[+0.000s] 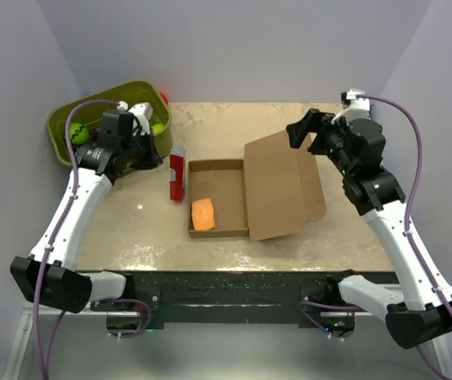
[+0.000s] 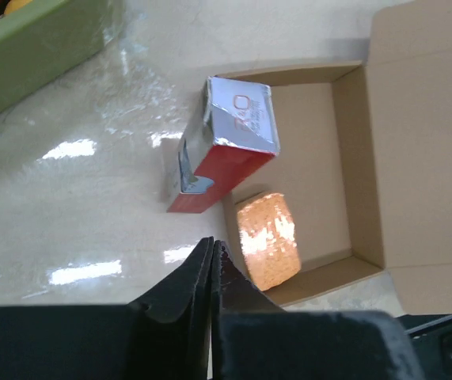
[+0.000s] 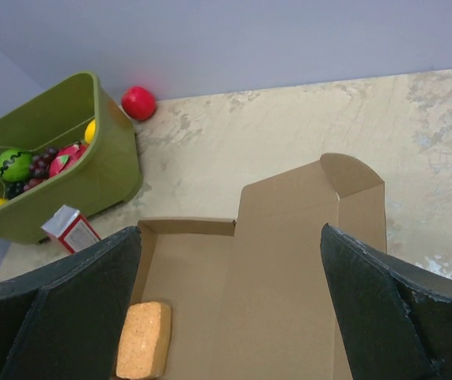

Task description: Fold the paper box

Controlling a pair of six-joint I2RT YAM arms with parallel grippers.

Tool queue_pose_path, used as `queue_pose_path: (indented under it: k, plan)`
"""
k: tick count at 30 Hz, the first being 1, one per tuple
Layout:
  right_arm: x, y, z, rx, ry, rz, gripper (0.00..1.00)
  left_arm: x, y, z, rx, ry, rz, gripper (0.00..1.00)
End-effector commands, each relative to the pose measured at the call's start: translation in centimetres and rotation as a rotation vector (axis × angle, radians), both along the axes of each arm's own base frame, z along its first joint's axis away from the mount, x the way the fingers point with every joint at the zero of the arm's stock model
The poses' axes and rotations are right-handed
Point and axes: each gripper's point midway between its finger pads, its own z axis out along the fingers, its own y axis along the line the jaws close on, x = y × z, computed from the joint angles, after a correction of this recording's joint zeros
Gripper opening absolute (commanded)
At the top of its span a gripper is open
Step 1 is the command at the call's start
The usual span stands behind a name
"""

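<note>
We judge the step in hand is closing the lid (image 1: 282,186). The right gripper (image 1: 298,133), jaws spread wide and empty, should drop past the lid's right edge, catch it, and swing it left over the block (image 1: 203,214) along the crease without dragging the box (image 1: 219,190). The box lies open mid-table (image 1: 131,229), its lid flat beneath that gripper. The left gripper (image 2: 212,265), clenched on nothing, hovers toward the far left corner, clear of the box

Left wrist view: paper box (image 2: 423,158) lid cut off at 3 o'clock; green bin (image 2: 28,47) cut off at 11 o'clock. Red carton (image 2: 229,150) lettering blurred. Right wrist view: paper box cut off at 6 o'clock.
</note>
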Motion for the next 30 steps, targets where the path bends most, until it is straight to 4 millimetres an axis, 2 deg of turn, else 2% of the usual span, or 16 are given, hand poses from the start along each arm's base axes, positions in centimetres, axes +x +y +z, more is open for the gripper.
queue_pose_path:
  k: [1,3,4,5,7,9,10,11,12,15,17,18,21,26,30]
  plan:
    - [0.1,0.0,1.4,0.020,-0.046,-0.008,0.99,0.3,-3.6,7.0,-0.135,-0.154,-0.044,0.00]
    - [0.0,0.1,1.3,0.021,-0.046,-0.002,0.99,-0.1,-5.6,8.3,-0.154,-0.174,-0.092,0.00]
    - [0.0,0.1,1.4,0.021,-0.048,-0.002,0.99,0.1,-6.2,8.0,-0.152,-0.160,-0.105,0.00]
    - [0.0,0.0,1.4,0.022,-0.049,-0.004,0.99,0.2,-6.6,8.0,-0.146,-0.162,-0.117,0.00]
    - [-0.2,0.0,1.8,0.024,-0.058,-0.005,0.99,1.1,-5.9,6.6,-0.076,-0.145,-0.098,0.01]
    - [-0.3,0.0,1.7,0.022,-0.055,-0.002,0.99,1.8,-5.3,5.1,-0.024,-0.123,-0.078,0.18]
    - [-0.3,-0.2,1.8,0.021,-0.059,-0.009,0.99,2.2,-5.0,4.2,0.003,-0.119,-0.072,0.38]
    - [-0.3,-0.3,1.8,0.019,-0.059,-0.012,0.99,2.2,-4.6,2.2,0.036,-0.090,-0.063,0.46]
    - [-0.4,-0.3,1.8,0.017,-0.060,-0.013,0.99,2.8,-4.2,1.3,0.071,-0.093,-0.053,0.58]
    - [-0.6,-0.4,2.0,0.018,-0.066,-0.013,0.99,3.8,-3.4,-1.9,0.135,-0.053,-0.026,0.67]
    - [-0.6,-0.5,2.1,0.018,-0.068,-0.018,0.99,4.3,-2.6,-3.4,0.179,-0.048,0.002,0.70]
    - [-0.6,-0.4,2.1,0.018,-0.068,-0.015,0.99,5.2,-2.3,-4.3,0.209,-0.056,0.010,0.70]
    - [-0.9,-0.5,2.4,0.018,-0.074,-0.018,0.99,5.6,-2.0,-7.2,0.258,0.014,0.010,0.70]
    - [-0.9,-0.9,2.6,0.016,-0.075,-0.034,0.99,6.7,-0.9,-10.0,0.323,0.019,0.043,0.69]
    - [-1.0,-0.8,2.6,0.016,-0.075,-0.031,0.99,6.9,-1.4,-13.0,0.334,0.080,0.017,0.69]
